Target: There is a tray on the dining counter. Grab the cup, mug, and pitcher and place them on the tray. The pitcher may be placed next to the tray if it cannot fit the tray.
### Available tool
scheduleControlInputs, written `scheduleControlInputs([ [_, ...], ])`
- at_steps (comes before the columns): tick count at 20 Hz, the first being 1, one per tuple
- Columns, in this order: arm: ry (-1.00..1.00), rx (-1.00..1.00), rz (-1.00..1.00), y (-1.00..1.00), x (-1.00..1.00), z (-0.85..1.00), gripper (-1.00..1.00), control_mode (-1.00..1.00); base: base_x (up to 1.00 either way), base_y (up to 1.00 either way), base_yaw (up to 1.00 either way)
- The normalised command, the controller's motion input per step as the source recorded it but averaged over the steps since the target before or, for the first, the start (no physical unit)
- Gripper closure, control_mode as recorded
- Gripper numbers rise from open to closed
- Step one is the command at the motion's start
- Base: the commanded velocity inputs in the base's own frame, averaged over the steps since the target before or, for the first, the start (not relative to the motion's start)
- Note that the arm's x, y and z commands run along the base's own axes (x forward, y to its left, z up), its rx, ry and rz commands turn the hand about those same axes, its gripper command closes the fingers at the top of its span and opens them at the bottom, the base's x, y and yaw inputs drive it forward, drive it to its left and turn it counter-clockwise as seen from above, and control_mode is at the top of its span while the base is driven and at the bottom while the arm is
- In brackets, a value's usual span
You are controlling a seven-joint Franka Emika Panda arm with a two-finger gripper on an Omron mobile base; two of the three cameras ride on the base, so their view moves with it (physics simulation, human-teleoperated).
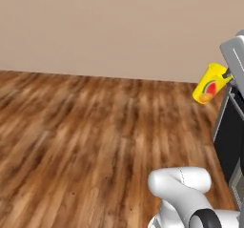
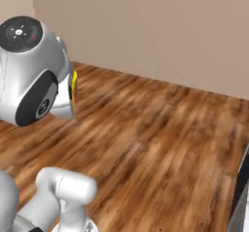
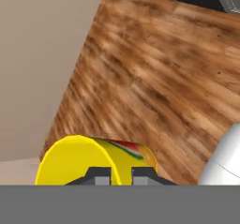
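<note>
A: Where's the cup (image 1: 209,84) sitting?

B: Up in the air, not on any surface. From the left base view it hangs tilted at the right edge, mouth toward the hand, fruit picture facing the camera, with the wooden floor (image 1: 95,141) well below.

A: And the gripper (image 3: 121,175)?

B: In the hand view the two dark fingertips (image 3: 99,174) are drawn nearly together at the cup's yellow rim, one on each side of its wall. It has the cup pinched by the rim.

A: What's around it?

B: A plain beige wall (image 1: 119,26) behind, meeting the floor along a straight line. Just beside the cup, to its right in the left base view, stands a dark appliance with a grey frame (image 1: 228,127); the cup is near its upper corner, though I can't tell whether they touch.

A: The right base view?

B: The arm's big rounded joint (image 2: 34,71) hides nearly all of the cup; a thin yellow sliver (image 2: 74,83) peeks past its edge
</note>
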Motion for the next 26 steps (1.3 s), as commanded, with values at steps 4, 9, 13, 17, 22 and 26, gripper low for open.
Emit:
scheduleControlInputs([
  [4,0.00,0.00,0.00,0.00,0.00,0.00,1.00,1.00,0.75,0.44,-0.43],
  [9,0.00,0.00,0.00,0.00,0.00,0.00,1.00,1.00,0.83,0.52,-0.44],
  [13,0.00,0.00,0.00,0.00,0.00,0.00,1.00,1.00,0.86,0.58,-0.46],
  [17,0.00,0.00,0.00,0.00,0.00,0.00,1.00,1.00,0.87,0.60,-0.47],
  [22,0.00,0.00,0.00,0.00,0.00,0.00,1.00,1.00,0.83,0.59,-0.49],
  [26,0.00,0.00,0.00,0.00,0.00,0.00,1.00,1.00,0.75,0.54,-0.52],
])
